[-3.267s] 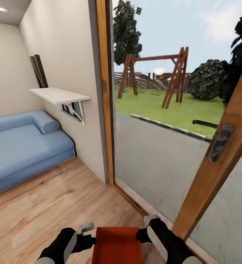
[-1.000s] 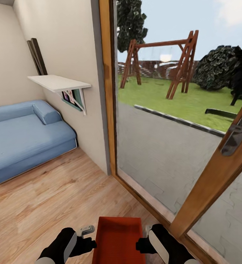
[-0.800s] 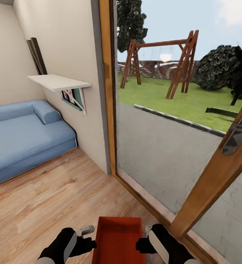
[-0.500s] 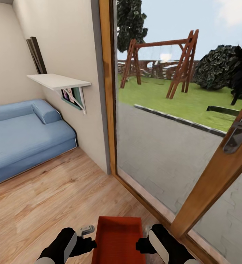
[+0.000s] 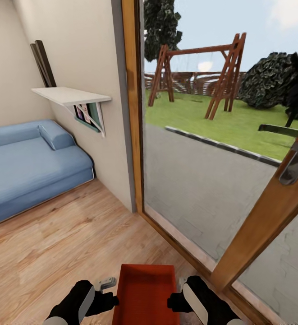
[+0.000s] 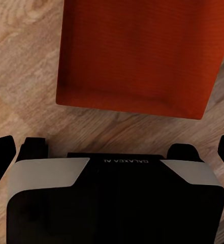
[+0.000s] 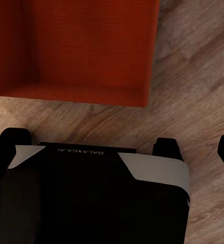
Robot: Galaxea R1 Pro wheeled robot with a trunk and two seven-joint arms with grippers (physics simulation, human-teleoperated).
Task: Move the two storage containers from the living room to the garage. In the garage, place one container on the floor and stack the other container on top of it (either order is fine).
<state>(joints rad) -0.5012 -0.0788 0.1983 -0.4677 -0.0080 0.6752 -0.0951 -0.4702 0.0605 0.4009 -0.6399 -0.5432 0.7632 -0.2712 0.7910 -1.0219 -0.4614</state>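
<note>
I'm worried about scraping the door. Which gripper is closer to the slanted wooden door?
The right gripper, on the red bin's door side, close to the door; the left gripper is across the bin, over the floor.

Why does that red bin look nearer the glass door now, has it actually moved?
No. The red bin has stayed in place on the floor: the sofa and door frame have shifted up the view with it.
</note>
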